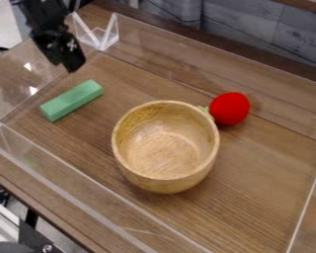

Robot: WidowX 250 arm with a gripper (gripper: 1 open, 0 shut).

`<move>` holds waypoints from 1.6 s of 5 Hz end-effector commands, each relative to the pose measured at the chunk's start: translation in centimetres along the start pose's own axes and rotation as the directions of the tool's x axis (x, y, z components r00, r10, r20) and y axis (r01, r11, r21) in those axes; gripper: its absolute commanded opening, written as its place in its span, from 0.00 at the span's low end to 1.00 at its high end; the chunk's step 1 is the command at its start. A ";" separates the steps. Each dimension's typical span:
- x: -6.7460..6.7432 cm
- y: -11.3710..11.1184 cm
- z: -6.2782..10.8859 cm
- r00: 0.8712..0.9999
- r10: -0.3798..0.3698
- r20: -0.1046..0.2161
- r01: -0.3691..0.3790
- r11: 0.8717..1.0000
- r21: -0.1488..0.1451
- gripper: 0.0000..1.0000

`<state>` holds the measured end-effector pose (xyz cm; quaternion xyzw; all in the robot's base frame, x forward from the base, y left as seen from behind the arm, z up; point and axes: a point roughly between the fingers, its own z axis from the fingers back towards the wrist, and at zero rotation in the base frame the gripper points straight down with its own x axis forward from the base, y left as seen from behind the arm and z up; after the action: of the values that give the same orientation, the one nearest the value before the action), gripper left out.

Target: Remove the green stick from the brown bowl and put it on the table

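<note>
The green stick (71, 100) lies flat on the table (253, 168), left of the brown bowl (166, 144) and apart from it. The bowl stands upright in the middle with nothing inside. My gripper (66, 57) hangs above and behind the stick, at the upper left, pointing steeply down. Its dark fingers stand open with nothing between them, and they are clear of the stick.
A red ball (229, 107) rests just right of the bowl's far rim. Low clear acrylic walls (68, 188) border the table, with a clear bracket (103, 36) at the back left near the gripper.
</note>
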<state>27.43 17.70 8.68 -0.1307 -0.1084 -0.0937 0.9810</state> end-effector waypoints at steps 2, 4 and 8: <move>2.3 0.7 3.6 0.998 -0.010 0.059 0.007 0.999 0.046 0.00; 1.6 2.1 1.8 0.999 0.033 0.041 -0.033 0.999 -0.001 0.00; 2.5 2.6 2.0 0.996 0.086 0.015 -0.085 0.993 -0.076 1.00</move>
<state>29.65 19.72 9.03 -0.1906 -0.0885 -0.0527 0.9763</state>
